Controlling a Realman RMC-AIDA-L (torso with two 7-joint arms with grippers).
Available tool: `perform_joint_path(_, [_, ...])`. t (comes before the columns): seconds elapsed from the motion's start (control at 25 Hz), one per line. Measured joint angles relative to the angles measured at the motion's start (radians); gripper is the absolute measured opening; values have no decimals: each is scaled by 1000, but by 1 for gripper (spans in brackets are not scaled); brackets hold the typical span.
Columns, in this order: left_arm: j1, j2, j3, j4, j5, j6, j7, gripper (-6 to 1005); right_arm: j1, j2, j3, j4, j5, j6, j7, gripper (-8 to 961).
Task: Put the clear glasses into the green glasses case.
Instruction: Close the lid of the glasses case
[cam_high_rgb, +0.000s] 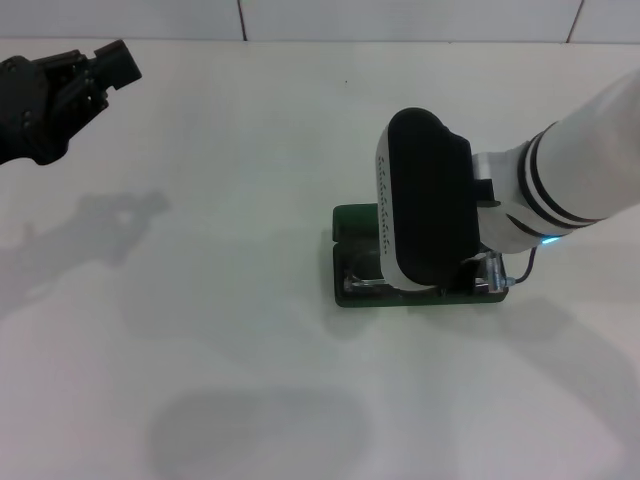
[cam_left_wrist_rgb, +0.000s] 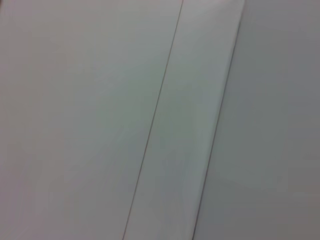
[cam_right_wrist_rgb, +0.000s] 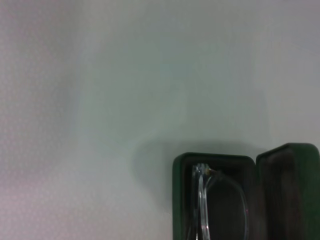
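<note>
The green glasses case (cam_high_rgb: 352, 222) lies open on the white table, right of the middle. In the right wrist view its dark-lined base (cam_right_wrist_rgb: 181, 200) holds the clear glasses (cam_right_wrist_rgb: 202, 192), which lie inside along its length, and the lid (cam_right_wrist_rgb: 290, 190) stands open beside it. The clear glasses (cam_high_rgb: 362, 278) also show faintly in the base in the head view. My right gripper (cam_high_rgb: 487, 270) hangs low over the case, and its wrist housing hides most of the case. My left gripper (cam_high_rgb: 85, 80) is raised at the far left, well away from the case.
The white table (cam_high_rgb: 200, 330) stretches out on all sides of the case. A tiled wall edge (cam_high_rgb: 240, 25) runs along the back. The left wrist view shows only a pale surface with seams (cam_left_wrist_rgb: 160, 110).
</note>
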Motion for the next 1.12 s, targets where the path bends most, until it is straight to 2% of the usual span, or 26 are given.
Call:
perform_joint_path(0.2, [4, 0, 0, 0, 0, 0, 0, 93, -29, 0, -5, -48, 0, -7, -2, 133])
perform_joint_path(0.6, [9, -4, 2, -2, 0, 2, 0, 93, -52, 0, -43, -53, 12, 32, -14, 130])
perform_joint_path(1.12, [18, -6, 2, -2, 0, 3, 0, 93, -57, 0, -55, -65, 38, 40, -16, 127])
